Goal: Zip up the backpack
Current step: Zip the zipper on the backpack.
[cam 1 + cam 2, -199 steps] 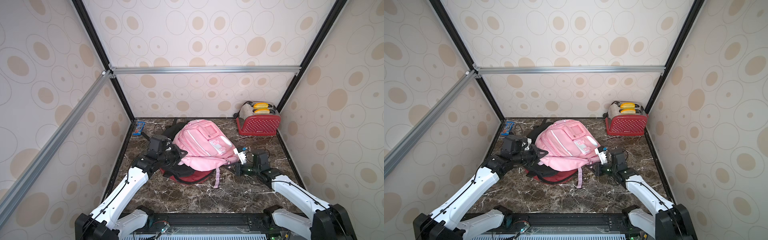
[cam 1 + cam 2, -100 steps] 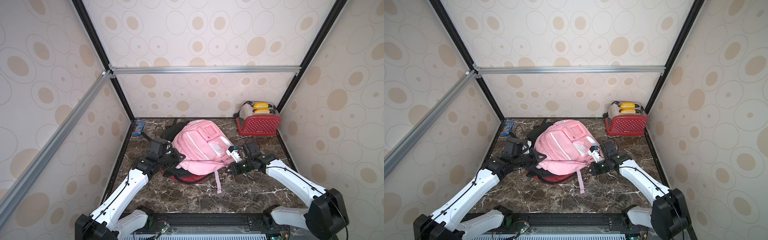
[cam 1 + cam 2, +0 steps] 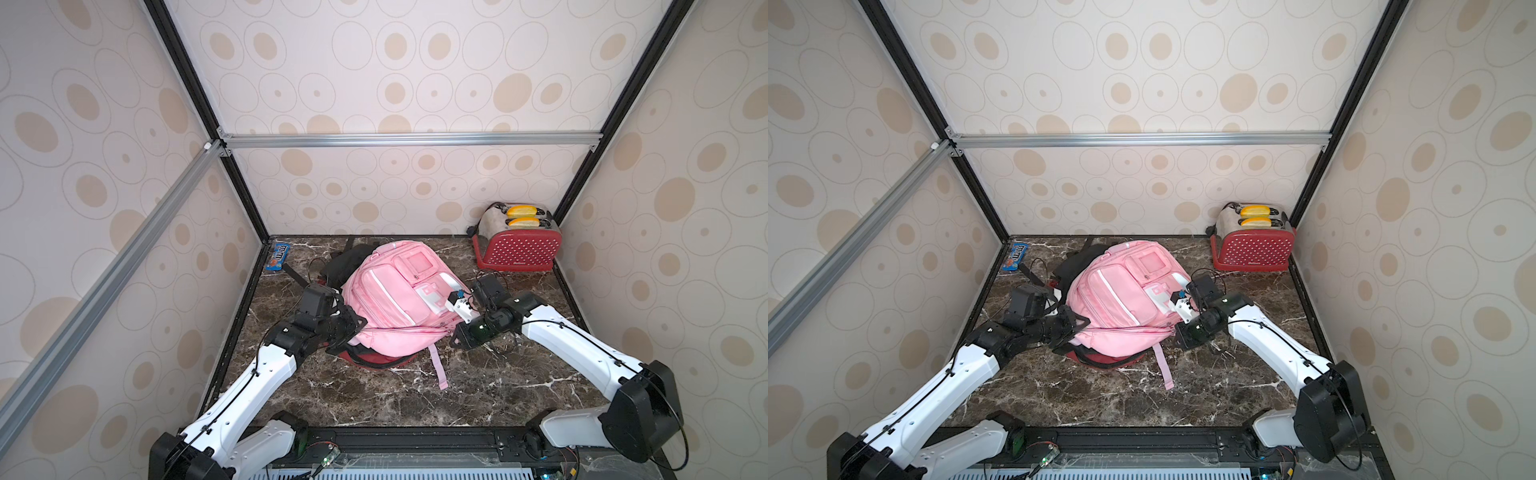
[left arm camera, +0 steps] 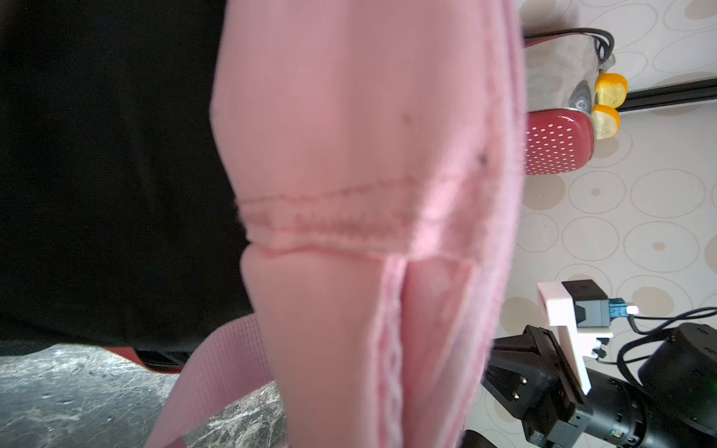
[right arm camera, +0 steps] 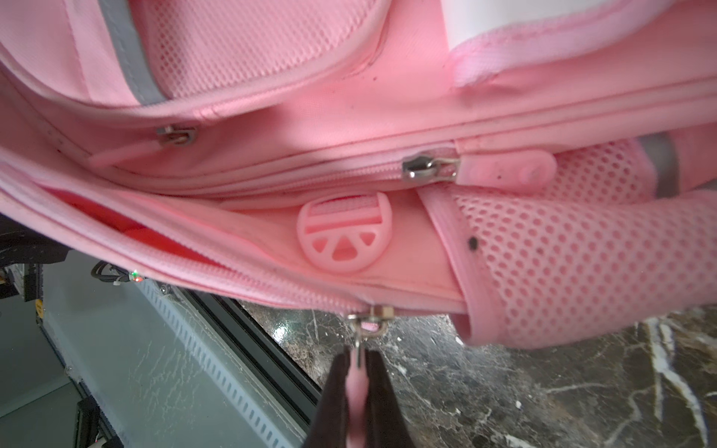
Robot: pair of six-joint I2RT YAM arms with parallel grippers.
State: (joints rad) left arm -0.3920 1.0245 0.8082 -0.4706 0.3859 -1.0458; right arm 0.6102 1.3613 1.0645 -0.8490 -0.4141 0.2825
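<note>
Dragging the zipper pull (image 5: 355, 388) toward the surface's (image 3: 374, 395) left edge, right gripper (image 5: 357, 360) fingers (image 5: 337, 388) are staying clamped on it, shrinking the opening (image 5: 116, 225); left gripper (image 3: 356, 322) fingers are pinching the backpack (image 3: 399, 291).

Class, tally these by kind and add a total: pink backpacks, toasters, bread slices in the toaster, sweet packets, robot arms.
Pink backpack: 1
Toaster: 1
Bread slices: 2
Sweet packet: 1
Robot arms: 2
Total: 7
</note>
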